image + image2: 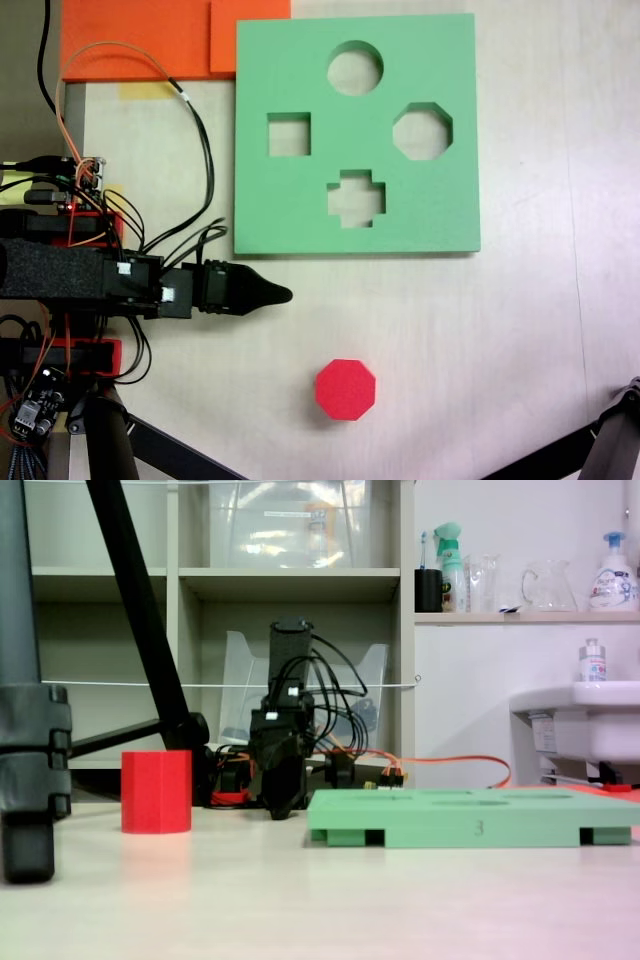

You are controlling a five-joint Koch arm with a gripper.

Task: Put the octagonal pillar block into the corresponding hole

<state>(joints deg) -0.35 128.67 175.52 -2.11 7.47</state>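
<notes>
The octagonal pillar block (346, 389) is seen standing upright on the pale bench (520, 340) in the lower centre of a fixed view, and at the left of the other fixed view (156, 791), where it appears as a red column. It is untouched and well apart from the green foam board (300, 210), which is laid flat in the upper centre of the frame. Four cutouts are counted in the board: round at the top, square at the left, cross-shaped at the bottom, and the corresponding hole (423, 131), eight-sided, at the right. That hole is unfilled.

The hand (282, 294) is found at centre left, pointing toward the right of the frame, just below the board's lower left corner and up and to the left of the block. Its jaws are part open, with nothing between them. An orange foam sheet (130, 40) is noted at the upper left.
</notes>
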